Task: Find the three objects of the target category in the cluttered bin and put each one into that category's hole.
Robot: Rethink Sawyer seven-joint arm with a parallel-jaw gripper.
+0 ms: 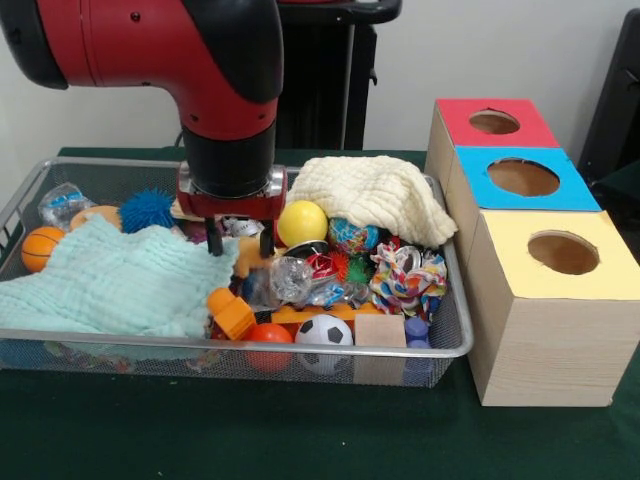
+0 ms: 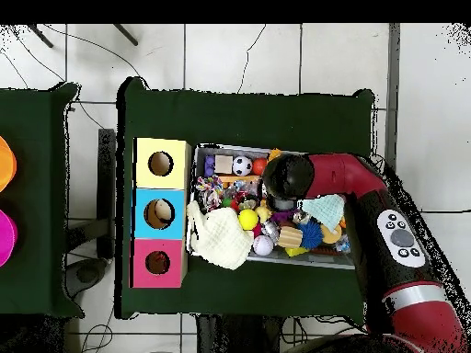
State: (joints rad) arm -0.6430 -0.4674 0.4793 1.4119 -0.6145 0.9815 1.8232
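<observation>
Your table (image 1: 120, 430) is covered in dark green cloth, and the arm (image 1: 215, 70) comes down over the left-middle of the bin (image 1: 445, 345), which sits on the cloth just left of three boxes. From above, the arm (image 2: 368, 198) reaches across the bin (image 2: 317, 260) from the right.

The boxes stand in a row, touching: yellow box (image 1: 550, 300) nearest you, blue box (image 1: 525, 178) in the middle, red box (image 1: 495, 122) farthest. Each has a round hole in its top. In the overhead view something pale shows inside the blue box (image 2: 161, 213).

In the bin, a mint cloth (image 1: 110, 280) fills the left part and a cream cloth (image 1: 375, 195) lies bunched at the far right corner, draped over the rim.

The gripper (image 1: 240, 245) hangs low over the clutter, its two dark fingers (image 1: 214, 243) set wide apart with nothing between them.

Just right of it you see a yellow ball (image 1: 301, 222). A rope toy (image 1: 405, 280) lies under the cream cloth's edge; a soccer ball (image 1: 323, 332), a wood block (image 1: 380, 330) and an orange ball (image 1: 268, 338) sit along the near rim. A basketball (image 1: 40, 247) and a blue spiky ball (image 1: 147, 210) are at the far left.
</observation>
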